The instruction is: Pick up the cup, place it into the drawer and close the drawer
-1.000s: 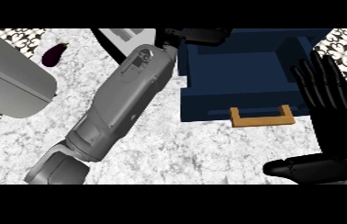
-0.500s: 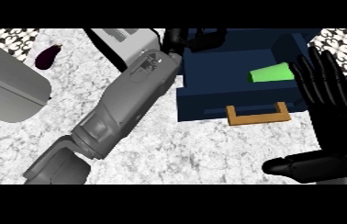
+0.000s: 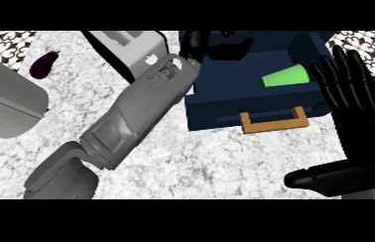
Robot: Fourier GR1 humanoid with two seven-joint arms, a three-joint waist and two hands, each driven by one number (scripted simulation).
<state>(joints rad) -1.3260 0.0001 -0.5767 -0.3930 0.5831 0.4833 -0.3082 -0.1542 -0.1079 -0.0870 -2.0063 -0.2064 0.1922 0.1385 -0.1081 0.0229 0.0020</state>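
Observation:
The green cup (image 3: 285, 77) lies on its side inside the open dark blue drawer (image 3: 219, 104), toward the drawer's right half. A wooden handle (image 3: 273, 122) sits on the drawer's front. My left hand (image 3: 227, 49) hovers over the drawer's back left corner, fingers relaxed, apart from the cup and holding nothing. Its grey forearm (image 3: 139, 112) runs diagonally up from the lower left. At the view's right edge my right hand (image 3: 344, 87) rests open beside the drawer, fingers up and thumb (image 3: 322, 179) low.
A grey boxy appliance (image 3: 128, 47) stands at the back, partly under my left forearm. A purple eggplant (image 3: 44, 65) lies at the back left. A grey rounded object (image 3: 18, 107) fills the left edge. Speckled countertop (image 3: 219, 161) lies in front of the drawer.
My left hand has stayed about where it was over the drawer, with the green cup lying inside it. The right hand has barely moved.

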